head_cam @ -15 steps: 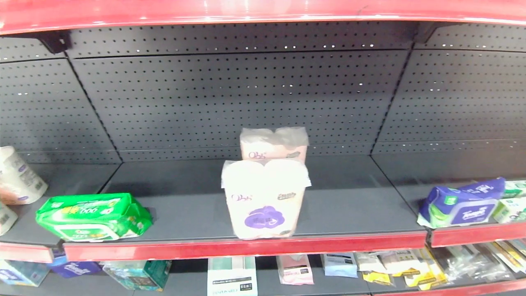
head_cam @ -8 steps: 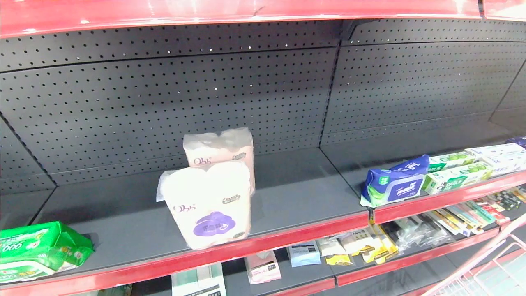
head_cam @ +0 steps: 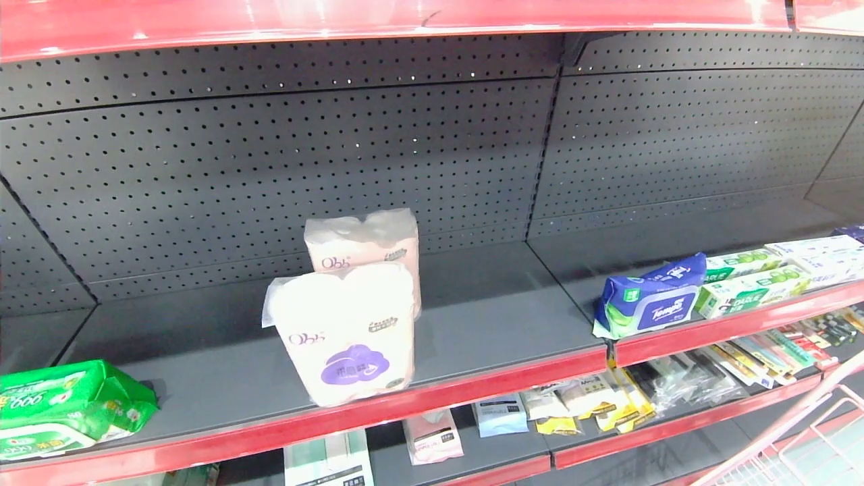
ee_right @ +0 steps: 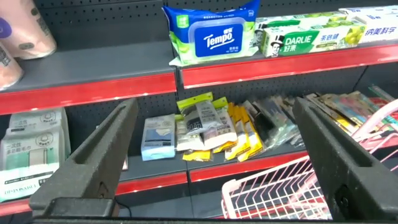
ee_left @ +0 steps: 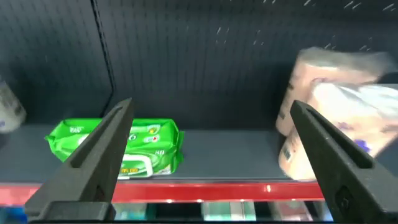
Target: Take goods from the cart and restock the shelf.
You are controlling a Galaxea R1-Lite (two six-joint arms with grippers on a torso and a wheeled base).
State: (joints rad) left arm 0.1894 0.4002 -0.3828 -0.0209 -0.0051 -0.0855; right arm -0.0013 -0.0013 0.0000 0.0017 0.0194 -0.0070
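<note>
Two white tissue packs stand mid-shelf, the front one (head_cam: 344,334) at the red shelf edge (head_cam: 472,388) and the rear one (head_cam: 364,246) just behind it. The pink wire cart (head_cam: 803,445) shows at the lower right corner. My left gripper (ee_left: 211,107) is open and holds nothing, level with the shelf, between a green wipes pack (ee_left: 146,140) and the tissue packs (ee_left: 348,106). My right gripper (ee_right: 216,106) is open with nothing in it, lower down in front of the shelf, with the cart (ee_right: 273,193) below it.
A green wipes pack (head_cam: 67,408) lies at the shelf's left end. A blue wipes pack (head_cam: 648,297) and toothpaste boxes (head_cam: 749,283) sit on the right section. Small hanging packets (head_cam: 594,405) fill the lower shelf. Bare board (head_cam: 513,304) lies right of the tissue packs.
The head camera has swung to the right, so the shelf contents slid left in the picture and the cart's corner came into view. The goods themselves have not moved.
</note>
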